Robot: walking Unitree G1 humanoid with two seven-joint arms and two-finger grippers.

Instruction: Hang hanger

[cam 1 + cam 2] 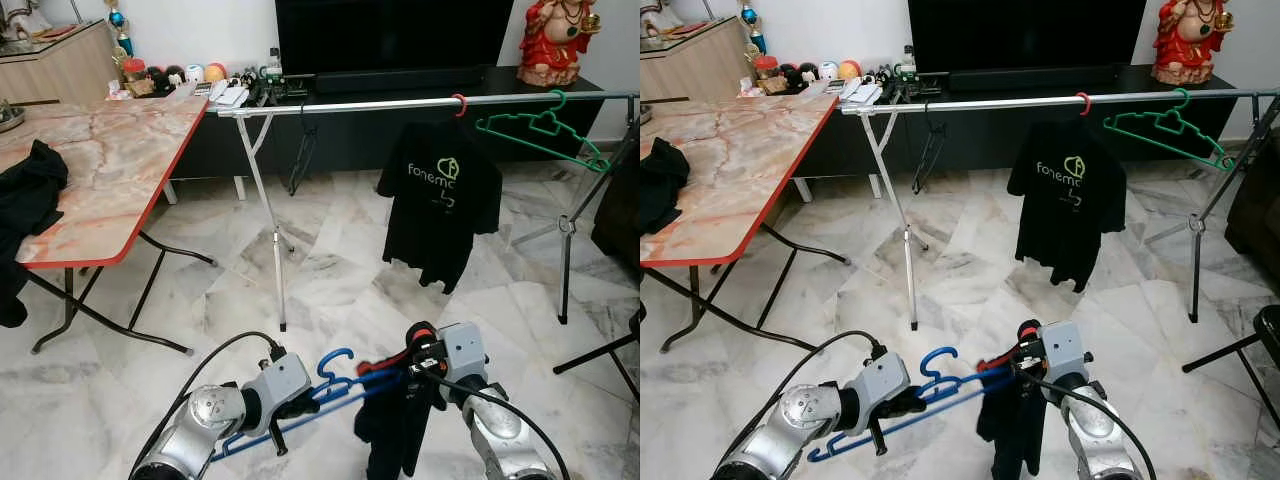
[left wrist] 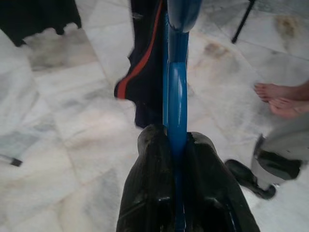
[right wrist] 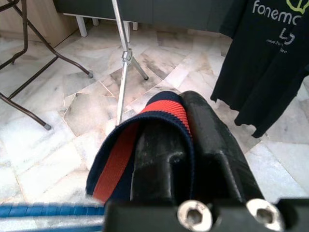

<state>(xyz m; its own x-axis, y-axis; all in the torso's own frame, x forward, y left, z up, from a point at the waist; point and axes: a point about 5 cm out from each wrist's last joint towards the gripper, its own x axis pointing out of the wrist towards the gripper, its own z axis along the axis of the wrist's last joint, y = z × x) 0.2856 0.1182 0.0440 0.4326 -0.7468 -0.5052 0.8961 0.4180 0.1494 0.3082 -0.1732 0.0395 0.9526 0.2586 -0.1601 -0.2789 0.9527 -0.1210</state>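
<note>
From the head cameras, the robot stands on a marble floor (image 1: pixel 330 270) facing a long metal clothes rail (image 1: pixel 400 104). A black T-shirt (image 1: pixel 440 200) hangs near the rail's middle, and an empty green hanger (image 1: pixel 545 128) hangs further toward its right end. A marble-topped desk (image 1: pixel 120 160) stands to the left, with black cloth (image 1: pixel 30 190) at its near left edge. Low in front of the robot, the left pincer (image 1: pixel 305 405) holds a blue hanger (image 1: pixel 330 385), hook uppermost, well short of the rail. The right pincer (image 1: pixel 420 362) holds a dark garment with red trim (image 1: pixel 395 425), which droops from the hanger's right end.

In the left wrist view, the left pincer's fingers (image 2: pixel 149 193) press together on the blue hanger's thin bar. The hanger looks light, stiff and smooth, so it may twist or slip in the grip. Holding it close below the hook seems best for steering the hook onto the rail. A person's bare feet (image 2: pixel 282 99) rest on the floor nearby.

In the right wrist view, the right pincer's fingers (image 3: pixel 212 145) pinch a folded red-and-navy band of the garment. The cloth is soft and limp and will sag and swing.

How the garment sits on the hanger is hidden behind the pincers, and its lower part is cut off.
</note>
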